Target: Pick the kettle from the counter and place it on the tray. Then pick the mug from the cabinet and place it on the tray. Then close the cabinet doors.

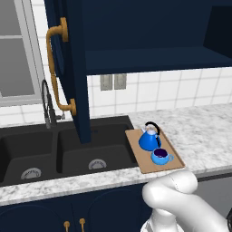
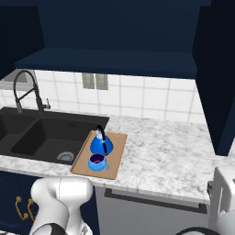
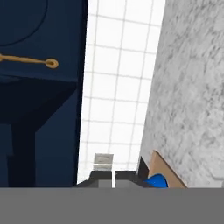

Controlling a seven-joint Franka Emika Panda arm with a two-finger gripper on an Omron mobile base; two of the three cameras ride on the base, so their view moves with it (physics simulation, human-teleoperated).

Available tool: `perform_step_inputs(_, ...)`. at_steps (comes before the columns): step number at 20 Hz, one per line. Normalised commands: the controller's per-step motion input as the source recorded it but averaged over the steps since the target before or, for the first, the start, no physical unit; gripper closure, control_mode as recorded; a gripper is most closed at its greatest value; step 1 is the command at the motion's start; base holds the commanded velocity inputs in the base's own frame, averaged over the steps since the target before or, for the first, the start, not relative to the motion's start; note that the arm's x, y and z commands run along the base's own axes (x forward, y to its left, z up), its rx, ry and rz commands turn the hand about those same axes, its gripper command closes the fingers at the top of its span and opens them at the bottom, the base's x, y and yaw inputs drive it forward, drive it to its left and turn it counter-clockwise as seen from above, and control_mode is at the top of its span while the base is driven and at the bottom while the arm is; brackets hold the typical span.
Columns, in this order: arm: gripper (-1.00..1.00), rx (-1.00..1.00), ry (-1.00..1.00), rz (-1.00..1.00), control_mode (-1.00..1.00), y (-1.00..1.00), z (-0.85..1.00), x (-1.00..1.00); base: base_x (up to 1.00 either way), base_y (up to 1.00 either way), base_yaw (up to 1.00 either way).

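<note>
At far left in the left base view a window sits beside the left door, which stands swung open toward the camera, its curved brass handle facing left. Below it a black faucet rises behind the black double sink, which is set into the counter. Under the counter's front edge are navy base cabinets with curved brass handles.

Above the counter the cabinet is open, its navy shelf bare in both base views. On the tiled wall under the shelf are two grey outlet plates.

Just right of the sink lies the tray, touching the sink's edge. The kettle stands upright on the tray's far half, black handle arched over it. The mug sits on the near half, just in front of the kettle, handle pointing right. The right base view shows the same pair: kettle behind, mug in front, both on the tray.

At far right in the right base view the right door also stands open.

The hand view is rolled sideways and shows a door with a brass handle, the tiled wall, the counter and a tray corner with a bit of blue on it. The pincer's tips are visible at the bottom, nearly closed.
</note>
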Motion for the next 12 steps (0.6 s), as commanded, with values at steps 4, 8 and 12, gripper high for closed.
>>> perform_step_inputs(4,1.0,0.11,-0.12,-0.1,-1.0,-0.42,0.0,0.43,0.0,0.0,0.0)
perform_step_inputs(8,1.0,0.11,-0.15,-0.1,-1.0,-0.44,-0.02,0.56,0.0,0.0,0.0)
perform_step_inputs(12,1.0,0.11,-0.28,-0.1,-1.0,-0.36,-0.09,0.44,0.0,0.0,0.0)
